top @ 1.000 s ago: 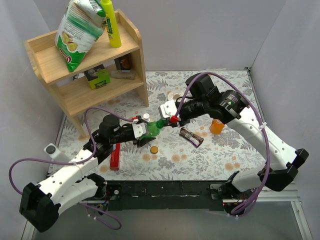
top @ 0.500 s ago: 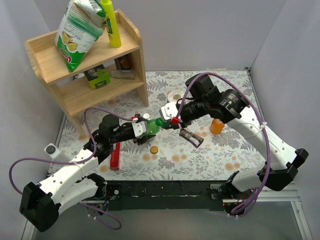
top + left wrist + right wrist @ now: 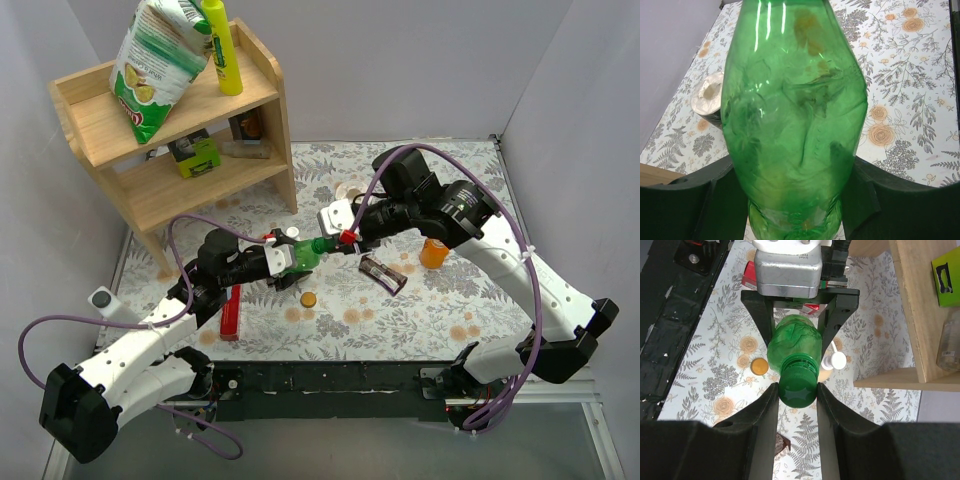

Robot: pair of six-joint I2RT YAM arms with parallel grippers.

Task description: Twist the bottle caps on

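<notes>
Pinching the dark green cap [image 3: 799, 382] between its closed fingers, the right gripper [image 3: 797, 391] meets the green bottle [image 3: 792, 342] end-on. The bottle's long axis runs straight ahead of it, neck nearest. The left gripper [image 3: 790, 205] clamps the bottle's body at the far end, so the twisting likely falls to the right arm.

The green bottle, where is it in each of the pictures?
Top external: the green bottle is in the middle of the picture, tipped sideways.
Left wrist: it fills the middle, very close.
Right wrist: centre, with its green cap facing the camera.
Shared landmark: the wooden shelf, at the left in the left wrist view and at the right in the right wrist view.
</notes>
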